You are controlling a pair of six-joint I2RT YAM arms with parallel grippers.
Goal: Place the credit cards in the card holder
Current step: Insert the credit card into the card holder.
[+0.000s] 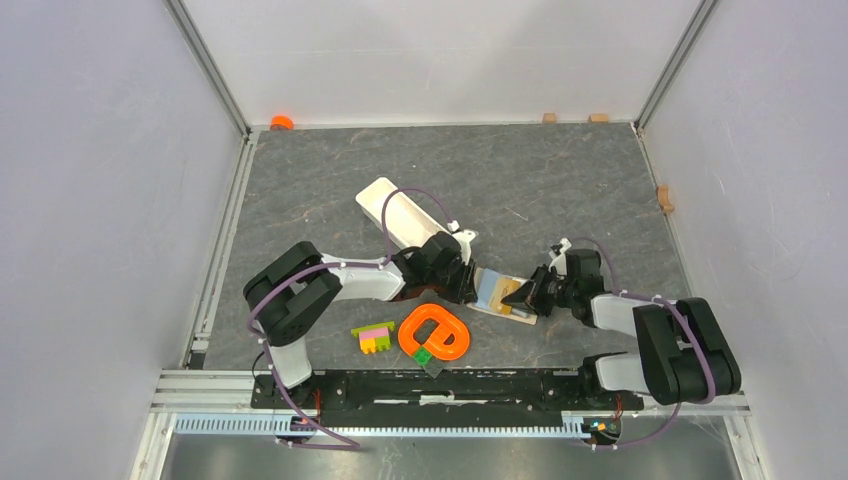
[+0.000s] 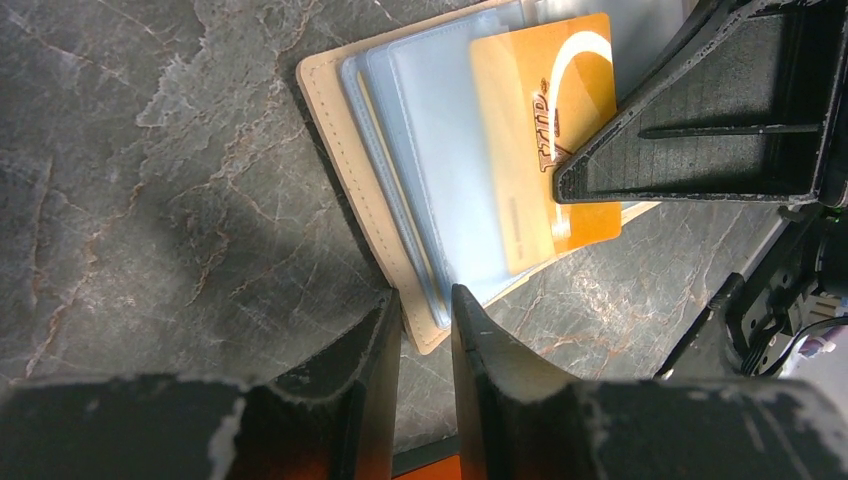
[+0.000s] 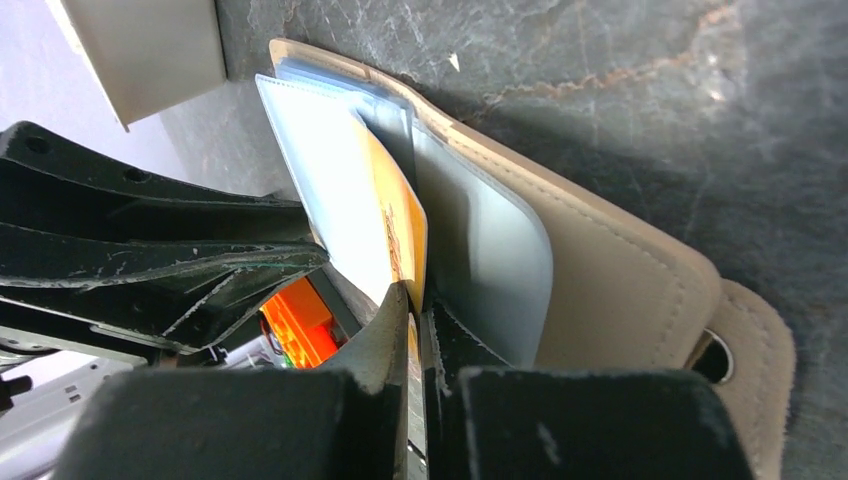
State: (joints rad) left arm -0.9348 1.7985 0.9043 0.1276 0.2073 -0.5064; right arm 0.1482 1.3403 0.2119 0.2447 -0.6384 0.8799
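Observation:
The beige card holder (image 1: 493, 291) lies open on the grey table between both arms, with pale blue sleeves fanned up. My left gripper (image 2: 425, 322) is slightly open over its near corner (image 2: 425, 335), one finger against the beige cover and the other against the sleeves. An orange-gold credit card (image 2: 540, 140) lies over the sleeves. My right gripper (image 3: 415, 312) is shut on that card (image 3: 403, 228), seen edge-on and tucked between two sleeves of the holder (image 3: 620, 285). I cannot tell a light blue card apart from the sleeves.
A long white tray (image 1: 398, 213) lies just behind the left gripper. An orange ring-shaped piece (image 1: 435, 333) and pink-yellow-green toy bricks (image 1: 373, 337) sit near the front edge. Small blocks (image 1: 664, 197) line the far and right walls.

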